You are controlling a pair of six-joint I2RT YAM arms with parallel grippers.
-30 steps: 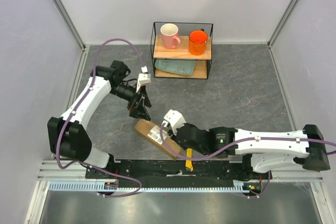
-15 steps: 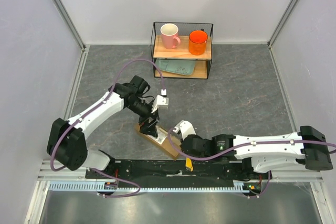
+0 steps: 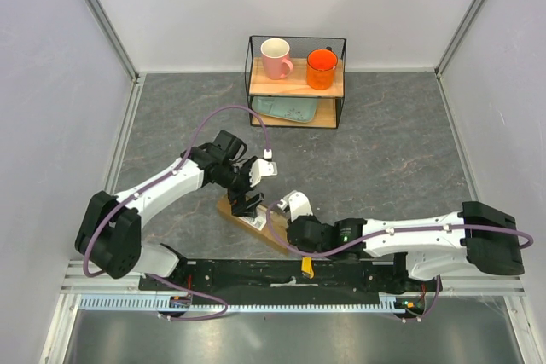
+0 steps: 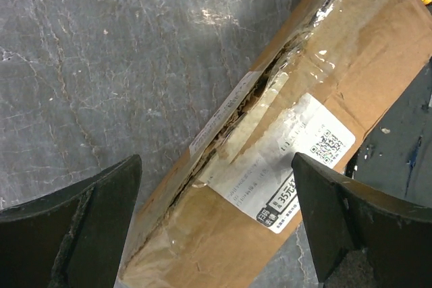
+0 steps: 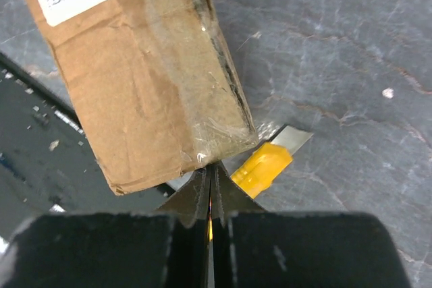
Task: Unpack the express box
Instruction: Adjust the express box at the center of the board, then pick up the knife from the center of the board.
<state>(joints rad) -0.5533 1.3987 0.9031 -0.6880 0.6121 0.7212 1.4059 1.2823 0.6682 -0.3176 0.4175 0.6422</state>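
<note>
The express box [image 4: 270, 160] is lying by the front rail [image 3: 239, 274]. The left gripper [image 4: 216, 190] is hovering wide open over its torn seam [image 4: 233, 107] and should be pinching that edge squarely. The right gripper [image 5: 210, 183] is pressing shut at the yellow utility knife [image 5: 263, 165].

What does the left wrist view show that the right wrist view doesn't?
Only left wrist: the open left gripper over the express box, and the QR code on its white label. Only right wrist: the shut right gripper and the blade of the yellow utility knife by the box's end. Both: the box, part of the label, the grey table.
</note>
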